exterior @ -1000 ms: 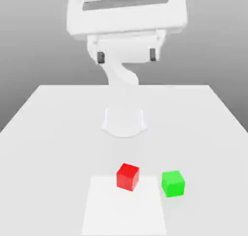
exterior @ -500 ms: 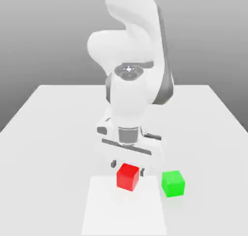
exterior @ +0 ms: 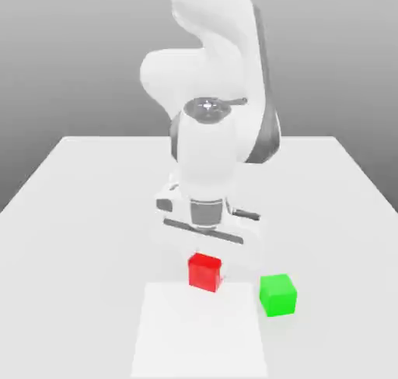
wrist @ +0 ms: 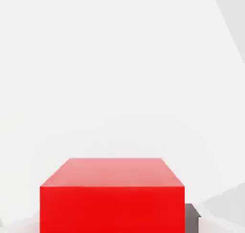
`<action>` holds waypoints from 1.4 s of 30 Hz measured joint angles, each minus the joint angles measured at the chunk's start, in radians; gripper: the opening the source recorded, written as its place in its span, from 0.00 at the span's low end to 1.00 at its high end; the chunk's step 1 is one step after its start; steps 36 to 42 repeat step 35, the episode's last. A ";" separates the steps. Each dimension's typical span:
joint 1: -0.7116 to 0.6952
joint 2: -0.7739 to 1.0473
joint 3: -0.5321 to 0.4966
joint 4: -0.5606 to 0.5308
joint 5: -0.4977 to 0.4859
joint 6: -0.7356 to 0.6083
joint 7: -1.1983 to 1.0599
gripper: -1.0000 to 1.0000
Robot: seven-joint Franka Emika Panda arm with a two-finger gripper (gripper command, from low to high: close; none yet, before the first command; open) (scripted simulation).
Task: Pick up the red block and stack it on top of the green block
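The red block [exterior: 205,271] hangs just above the table, near the middle of the exterior view, with my gripper [exterior: 206,261] shut on it from above. In the hand view the red block [wrist: 112,194] is close up, and a dark fingertip [wrist: 192,216] shows at its side. The green block [exterior: 277,295] rests on the table to the exterior view's right of the red one, slightly nearer the camera and apart from it. My white arm rises behind the blocks and hides the table's middle.
A lighter white square patch [exterior: 200,332] lies on the white table [exterior: 78,214], below the red block and toward the front edge. Open table surface stretches on both sides of the arm.
The arm swung down from high above the table to the red block. The gripper closed around it, and since half a second ago the block has risen a little off the surface.
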 joint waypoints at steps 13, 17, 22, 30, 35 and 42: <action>0.145 -0.063 0.200 0.110 0.055 -0.171 0.401 0.00; 0.113 -0.031 0.221 0.118 -0.051 -0.155 0.493 0.00; 0.075 0.021 0.226 0.124 -0.188 -0.129 0.592 0.00; 0.049 0.104 0.216 0.134 -0.336 -0.088 0.697 0.00; 0.049 0.148 0.211 0.137 -0.367 -0.055 0.720 0.00; 0.049 0.148 0.211 0.137 -0.367 -0.055 0.720 0.00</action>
